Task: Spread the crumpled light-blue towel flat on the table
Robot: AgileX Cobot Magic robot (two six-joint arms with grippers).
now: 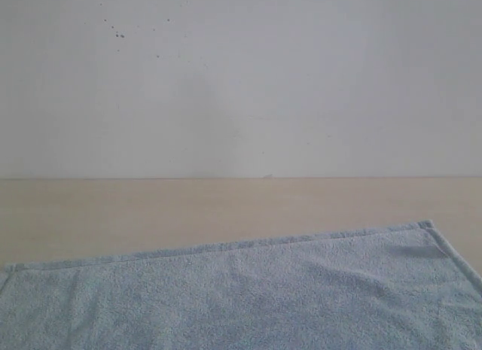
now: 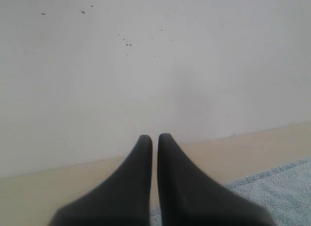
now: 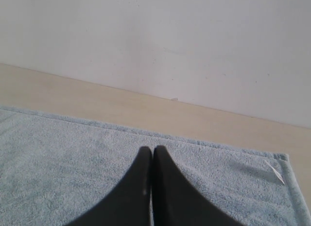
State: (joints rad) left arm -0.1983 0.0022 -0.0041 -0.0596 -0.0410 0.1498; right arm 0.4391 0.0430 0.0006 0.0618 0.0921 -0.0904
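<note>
The towel (image 1: 248, 297) lies on the desk (image 1: 188, 207), filling the exterior view from 8 o'clock round to 4 o'clock. Its far hem (image 1: 226, 246) runs straight, and the far right corner (image 1: 428, 226) sits at about 4 o'clock. The visible part looks flat with only faint ripples. The near edge is out of frame, so complete spreading cannot be confirmed. Neither arm shows in the exterior view. The left claw (image 2: 154, 137) is closed and empty, with bare desk and the towel's hem beyond it. The right claw (image 3: 152, 149) is likewise closed with no cloth between its tips, pointing across the towel toward the wall (image 1: 301, 79). It does not touch the pile. The cloth is judged light, soft and limp. It would drape and bunch if pushed, and it is not fragile. The best hold would be a pinch at the stitched hem or a corner, for example near the white tag (image 3: 275, 172).
</note>
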